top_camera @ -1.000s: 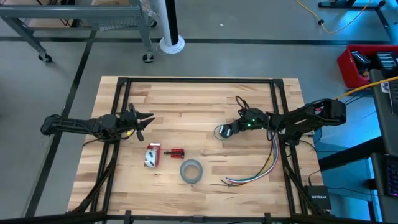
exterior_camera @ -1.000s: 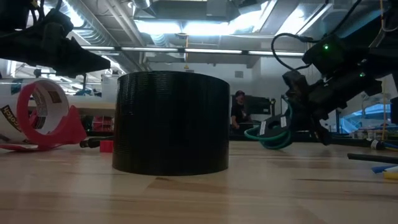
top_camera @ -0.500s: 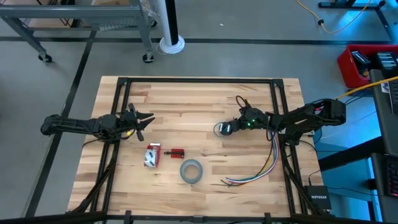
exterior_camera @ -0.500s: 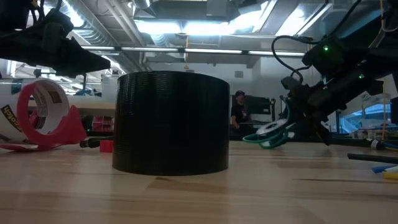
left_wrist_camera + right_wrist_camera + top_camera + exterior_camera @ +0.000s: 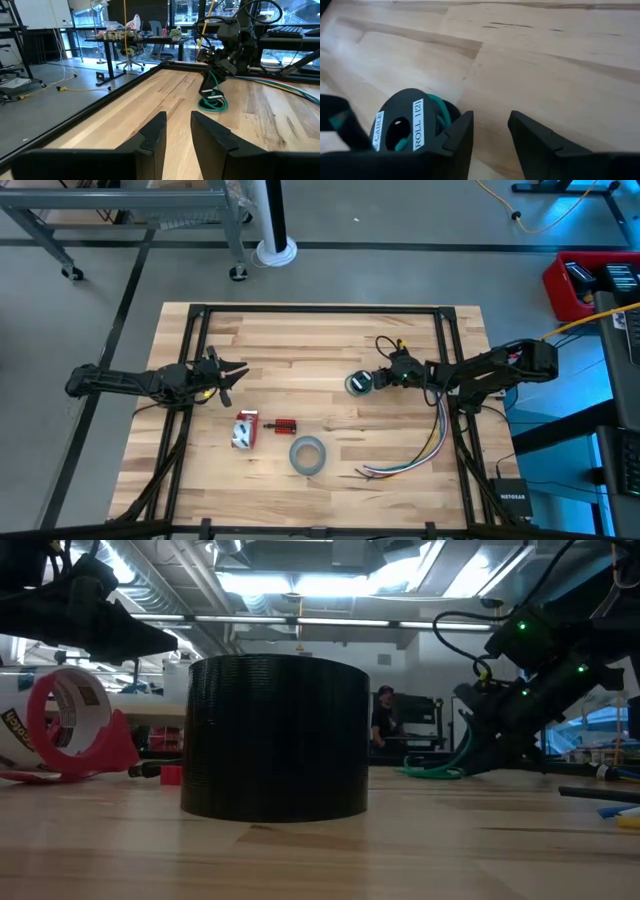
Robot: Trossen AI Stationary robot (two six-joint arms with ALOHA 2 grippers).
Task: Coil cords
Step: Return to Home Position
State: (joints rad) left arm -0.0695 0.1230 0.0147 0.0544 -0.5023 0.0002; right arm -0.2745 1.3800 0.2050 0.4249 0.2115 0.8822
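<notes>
The green cord [image 5: 212, 103] was mostly wound onto a small black spool [image 5: 402, 125], which lay flat on the table [image 5: 300, 340] just off the tips of the right gripper [image 5: 379, 380]. In that arm's wrist view the spool sat right beside one finger, outside the gap rather than in it. A loop or two of cord spilled out past the flange on the side away from the gripper.

My guess on handling: it's very light, the plastic spool is stiff, and the cord is thin and springy, so it'd want to unwind if you tugged a loose loop. I'd pinch the spool across its flanges or by the rim of the centre hole, not by the cord. Smooth plastic on bare wood would probably skate if nudged from the side.

Readable writing: two white stickers on the spool's top face, "CABLE" and "ROLL 1(2)". I couldn't read anything else on it.

The right gripper's fingers were parted about a finger's thickness, with only bare wood between them, so it wasn't holding anything. The multicoloured wires [image 5: 420, 455] trailed off behind and beside it, and the grey tape roll [image 5: 307, 455] lay well off to its side. The left gripper [image 5: 232, 372] waited at the far side of the table, its fingers a little apart and empty.
</notes>
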